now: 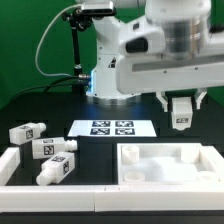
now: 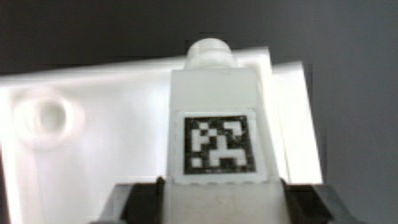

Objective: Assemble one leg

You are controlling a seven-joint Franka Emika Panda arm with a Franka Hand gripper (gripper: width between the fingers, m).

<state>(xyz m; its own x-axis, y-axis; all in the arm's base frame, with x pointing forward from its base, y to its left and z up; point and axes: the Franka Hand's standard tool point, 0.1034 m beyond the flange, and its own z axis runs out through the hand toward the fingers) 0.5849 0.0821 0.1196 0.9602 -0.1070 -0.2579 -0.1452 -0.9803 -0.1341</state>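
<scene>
My gripper (image 1: 182, 104) is shut on a white leg (image 1: 182, 117) with a black-and-white tag and holds it in the air above the right rear part of the large white square panel (image 1: 170, 166). In the wrist view the held leg (image 2: 221, 125) stands between my dark fingers (image 2: 139, 200), its rounded tip pointing at the panel (image 2: 89, 110) below, near a round hole (image 2: 48, 117). Three more legs lie at the exterior view's left: one (image 1: 25, 131), a second (image 1: 52, 148) and a third (image 1: 59, 168).
The marker board (image 1: 113, 128) lies flat in the middle behind the panel. A low white rim (image 1: 20, 163) borders the loose legs at the front left. The robot's base (image 1: 110, 75) and a black cable stand at the back.
</scene>
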